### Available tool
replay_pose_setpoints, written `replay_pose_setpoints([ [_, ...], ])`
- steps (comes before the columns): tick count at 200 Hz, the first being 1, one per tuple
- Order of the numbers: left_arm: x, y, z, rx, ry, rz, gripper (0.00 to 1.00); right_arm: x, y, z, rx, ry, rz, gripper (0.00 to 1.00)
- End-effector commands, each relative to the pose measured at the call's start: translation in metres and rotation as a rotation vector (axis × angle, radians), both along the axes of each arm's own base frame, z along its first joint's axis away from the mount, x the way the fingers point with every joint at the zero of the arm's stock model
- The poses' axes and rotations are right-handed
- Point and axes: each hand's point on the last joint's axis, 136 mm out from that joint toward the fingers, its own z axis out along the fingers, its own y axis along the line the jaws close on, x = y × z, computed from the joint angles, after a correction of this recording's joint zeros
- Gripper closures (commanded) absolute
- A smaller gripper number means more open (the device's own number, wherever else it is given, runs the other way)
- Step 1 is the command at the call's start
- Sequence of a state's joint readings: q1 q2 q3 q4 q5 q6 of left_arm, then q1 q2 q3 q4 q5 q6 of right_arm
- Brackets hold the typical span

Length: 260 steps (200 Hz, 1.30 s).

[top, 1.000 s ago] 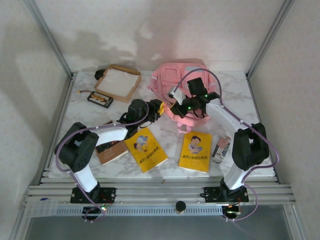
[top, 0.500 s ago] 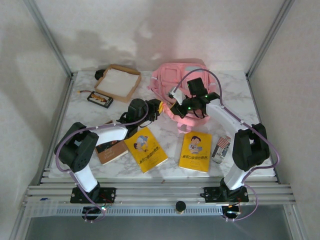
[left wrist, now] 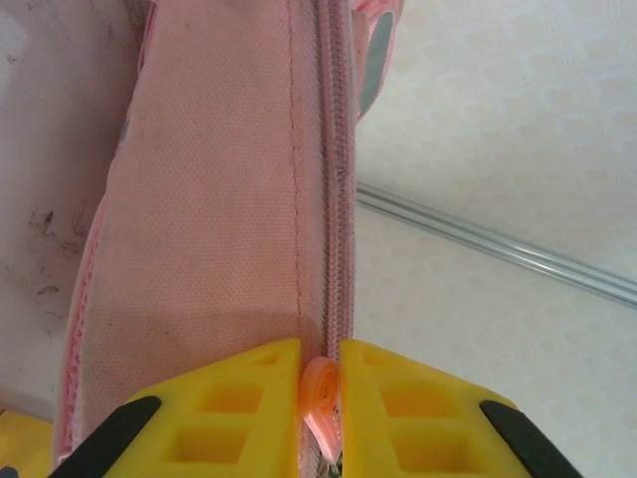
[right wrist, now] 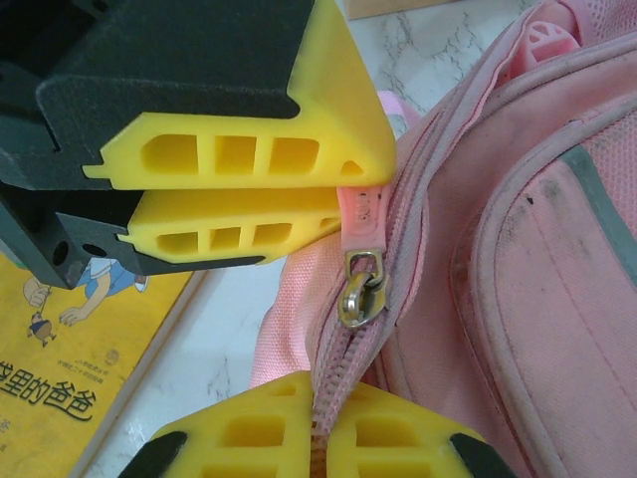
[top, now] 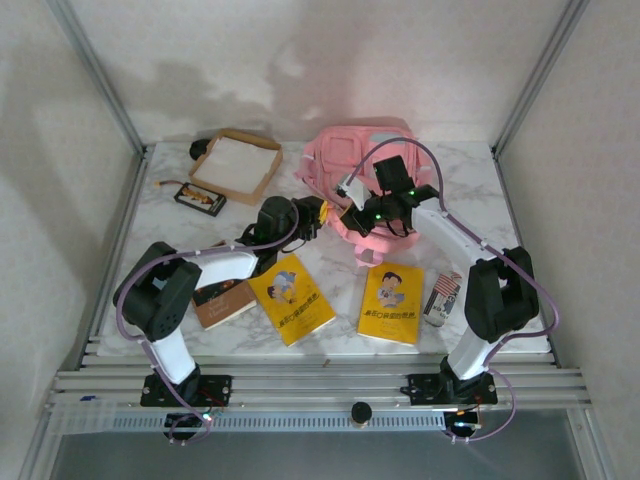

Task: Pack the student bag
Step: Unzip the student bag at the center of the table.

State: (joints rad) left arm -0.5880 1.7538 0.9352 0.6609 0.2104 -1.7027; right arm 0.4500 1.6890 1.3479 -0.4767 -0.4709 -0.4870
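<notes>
The student bag (top: 365,165), a large pink backpack, lies at the back centre of the marble table. My left gripper (top: 318,214) is at the bag's near left edge. In the left wrist view it (left wrist: 320,354) is shut on the pink zipper pull tab (left wrist: 320,390), with the zipper (left wrist: 339,199) running away along the fabric. My right gripper (top: 352,222) sits just beside it. In the right wrist view it (right wrist: 323,400) is shut on the zipper tape below the metal slider (right wrist: 360,289). The left gripper's yellow fingers (right wrist: 239,149) hold the tab (right wrist: 360,207) above it.
Two yellow books (top: 291,298) (top: 392,303) and a brown book (top: 222,297) lie near the front. A striped packet (top: 441,297) rests by the right arm. A shallow tan cardboard tray (top: 236,165) and a small dark case (top: 200,198) sit at the back left.
The left arm has crept very slightly toward the bag. The left gripper has closed further on the pull tab; the right keeps the same hold on the zipper.
</notes>
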Motion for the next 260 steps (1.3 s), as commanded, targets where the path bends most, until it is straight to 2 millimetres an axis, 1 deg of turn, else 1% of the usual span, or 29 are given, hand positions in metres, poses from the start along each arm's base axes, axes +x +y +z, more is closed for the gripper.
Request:
replay_pose_setpoints([
  [1,0.008,-0.002,0.012,-0.008,-0.036,0.027,0.85,-0.003,0.008,0.031,0.053,-0.092,0.044,1.0],
  [16,0.009,-0.002,0.013,-0.006,-0.043,0.031,0.87,-0.004,0.008,0.03,0.054,-0.092,0.045,1.0],
  [28,0.01,-0.003,0.015,-0.016,-0.051,0.031,0.92,-0.005,0.008,0.03,0.053,-0.09,0.045,1.0],
  [45,0.01,-0.003,0.016,-0.02,-0.055,0.033,0.93,-0.005,0.007,0.027,0.049,-0.086,0.041,1.0],
  [67,0.011,0.001,0.018,-0.019,-0.064,0.053,1.0,-0.004,0.005,0.027,0.044,-0.088,0.028,1.0],
  [85,0.013,0.006,0.016,0.006,-0.057,0.06,1.0,-0.003,0.003,0.027,0.036,-0.089,0.02,1.0],
  [100,0.014,0.014,0.01,0.031,-0.042,0.08,1.0,-0.005,0.001,0.028,0.028,-0.092,0.012,1.0],
  [127,0.018,0.042,-0.004,0.095,-0.011,0.148,1.0,-0.013,-0.004,0.032,0.022,-0.107,0.016,1.0],
  [154,0.027,0.081,-0.011,0.181,0.0,0.245,1.0,-0.023,-0.007,0.035,0.011,-0.108,0.046,1.0],
  [166,0.035,0.101,-0.018,0.202,0.009,0.281,1.0,-0.026,-0.01,0.036,0.005,-0.121,0.048,1.0],
  [188,0.046,0.131,-0.031,0.223,0.026,0.342,1.0,-0.029,-0.012,0.044,0.007,-0.145,0.049,1.0],
  [201,0.055,0.149,-0.036,0.276,0.031,0.386,1.0,-0.029,-0.012,0.047,0.01,-0.153,0.054,1.0],
  [216,0.072,0.168,-0.041,0.315,0.028,0.423,1.0,-0.029,-0.011,0.046,0.007,-0.152,0.065,1.0],
  [243,0.102,0.186,-0.049,0.309,0.011,0.45,1.0,-0.026,-0.005,0.036,-0.014,-0.148,0.091,1.0],
  [251,0.108,0.19,-0.053,0.319,0.018,0.457,1.0,-0.023,-0.002,0.032,-0.017,-0.149,0.098,1.0],
  [260,0.114,0.195,-0.051,0.338,0.004,0.47,1.0,-0.019,0.001,0.026,-0.029,-0.148,0.101,1.0],
])
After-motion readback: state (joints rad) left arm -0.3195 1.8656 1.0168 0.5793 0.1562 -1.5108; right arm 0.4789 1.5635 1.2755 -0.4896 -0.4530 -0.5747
